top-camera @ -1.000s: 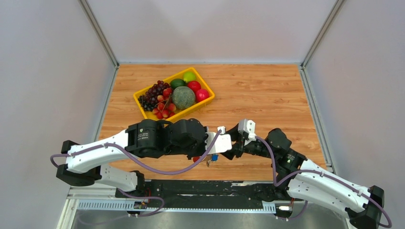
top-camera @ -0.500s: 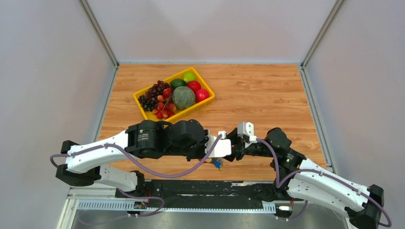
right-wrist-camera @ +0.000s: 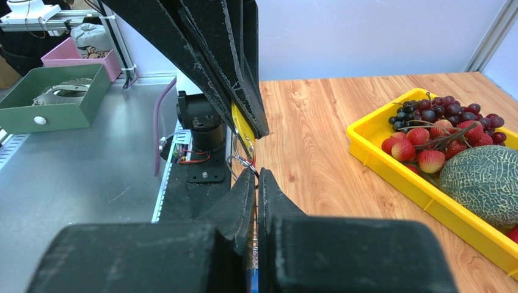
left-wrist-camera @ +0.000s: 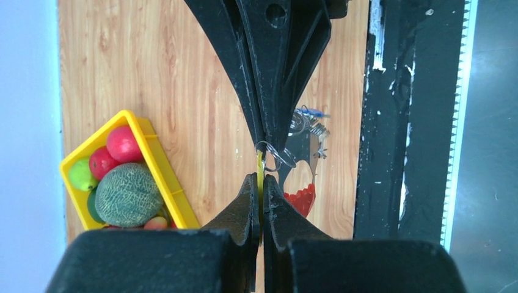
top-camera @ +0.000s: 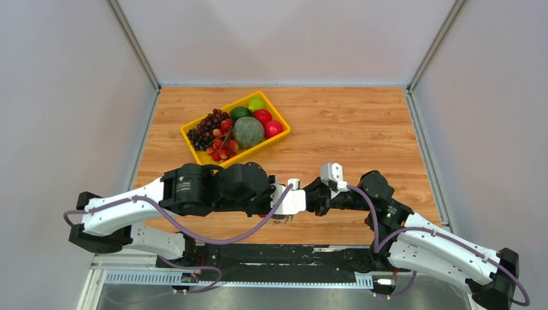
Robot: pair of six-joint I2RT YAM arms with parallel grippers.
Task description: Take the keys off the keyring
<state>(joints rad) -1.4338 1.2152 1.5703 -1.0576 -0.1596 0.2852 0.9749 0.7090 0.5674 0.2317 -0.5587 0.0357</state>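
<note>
Overhead, we start at the left, where a yellow fruit tray (top-camera: 258, 147) with grapes, strawberries, a melon and apples sits on the wooden table (top-camera: 362, 123), well behind the arms. In front of it the left arm reaches in toward the middle of the table's near edge.

The left gripper (left-wrist-camera: 260, 186) has its fingers pressed together on the flat head of a yellow key (left-wrist-camera: 259, 171), which we see edge-on as a thin yellow strip between the tips. The key sticks out past the fingertips toward the other arm.

Just beyond it hangs the keyring (left-wrist-camera: 303, 125), held above the table between the two grippers. Its wire loop runs from the yellow key to the opposite fingertips. The other keys (left-wrist-camera: 313, 129), a blue one among them, dangle to one side together with the red tag (left-wrist-camera: 299, 196).

Further right, the right gripper (right-wrist-camera: 256, 180) faces the left one tip to tip, almost touching. Its fingers are closed, and from the wrist views we judge that they pinch the wire loop of the keyring.
</note>
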